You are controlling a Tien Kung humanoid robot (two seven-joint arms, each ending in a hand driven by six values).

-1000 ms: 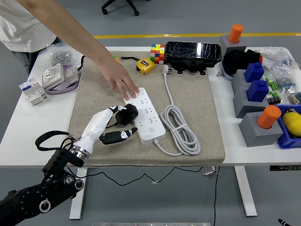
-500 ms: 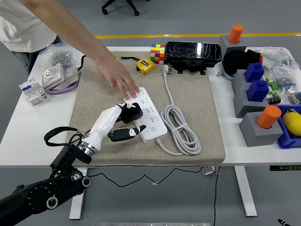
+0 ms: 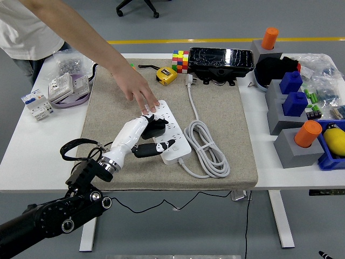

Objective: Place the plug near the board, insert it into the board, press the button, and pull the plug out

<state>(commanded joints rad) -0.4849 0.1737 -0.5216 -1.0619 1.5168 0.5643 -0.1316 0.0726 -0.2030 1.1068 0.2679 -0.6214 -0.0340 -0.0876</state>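
Blue bin [image 3: 330, 159]: at the table's right edge, well right of the power strip; it holds a yellow object [image 3: 336, 139], only partly in view.
Grey blocks [image 3: 291, 145]: just left of the blue bin; orange cylinders [image 3: 308, 133] stand in two of them, blue pieces [image 3: 295, 103] in the others.
Power strip [image 3: 168, 131]: white, lying on the grey mat [image 3: 226, 108] near its middle, running from upper left to lower right.
Plug [image 3: 156, 128]: black, over the power strip's left half, gripped in the left hand; whether its pins are seated in a socket cannot be told.
Left hand [image 3: 141, 136]: white fingers closed around the plug, with the black-tipped thumb [image 3: 161, 147] lying across the strip's near end.
Right hand: out of view.
Person's hand [image 3: 137, 93]: reaches in from the upper left and presses its fingertips on the strip's far end, just beyond the robot's fingers.
White cable [image 3: 207, 148]: coiled just right of the power strip, its own plug lying further back on the mat.
Beyond the strip: a yellow tape measure [image 3: 167, 75], a coloured cube [image 3: 180, 61] and a black case [image 3: 221, 59] at the mat's far edge.
Left of the mat: white breaker modules [image 3: 38, 102] on the table [image 3: 32, 156].
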